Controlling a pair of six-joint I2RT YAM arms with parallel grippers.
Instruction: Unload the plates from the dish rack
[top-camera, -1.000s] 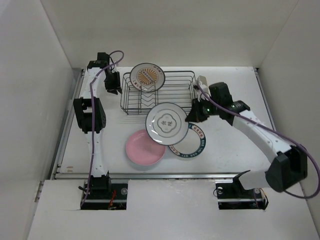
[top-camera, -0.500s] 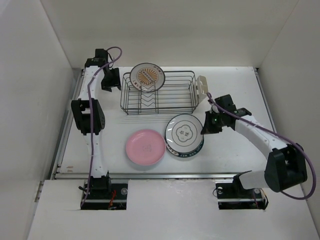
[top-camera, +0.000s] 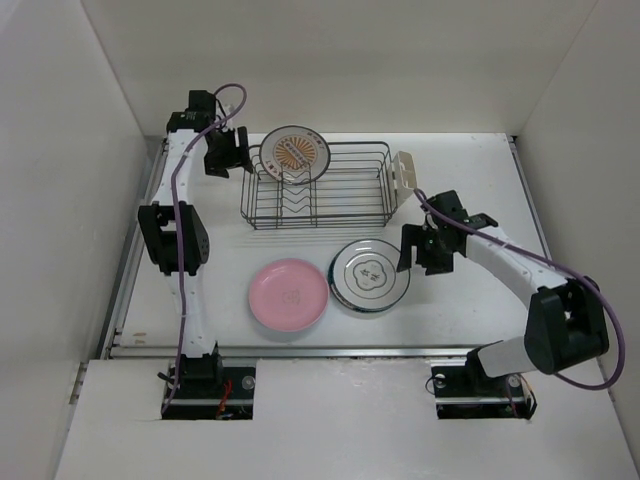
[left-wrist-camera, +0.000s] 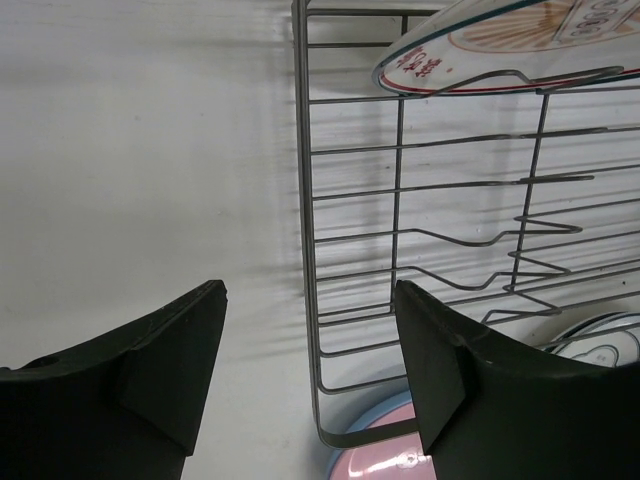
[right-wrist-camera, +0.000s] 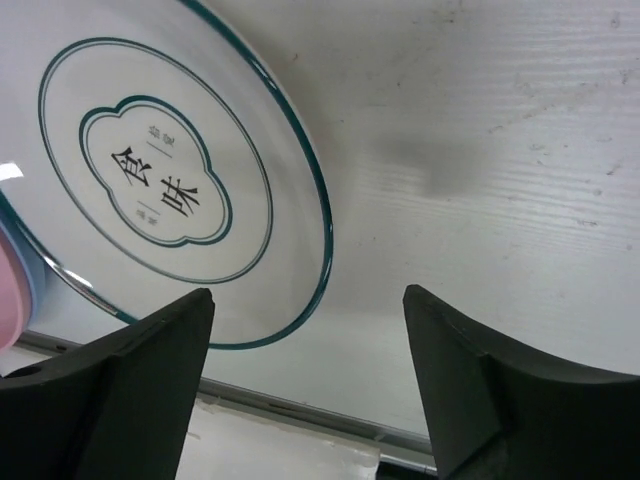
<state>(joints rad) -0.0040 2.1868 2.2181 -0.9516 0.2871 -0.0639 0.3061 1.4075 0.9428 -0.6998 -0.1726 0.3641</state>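
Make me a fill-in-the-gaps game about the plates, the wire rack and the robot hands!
1. The dark wire dish rack holds only ____ plate, the round plate with the orange sunburst centre.
2. In the top view, the plain round plate lying flat on the white table is coloured ____.
3. The right gripper, beside the white plate with the dark-green rim, has its jaws ____.
Missing words: one; pink; open.
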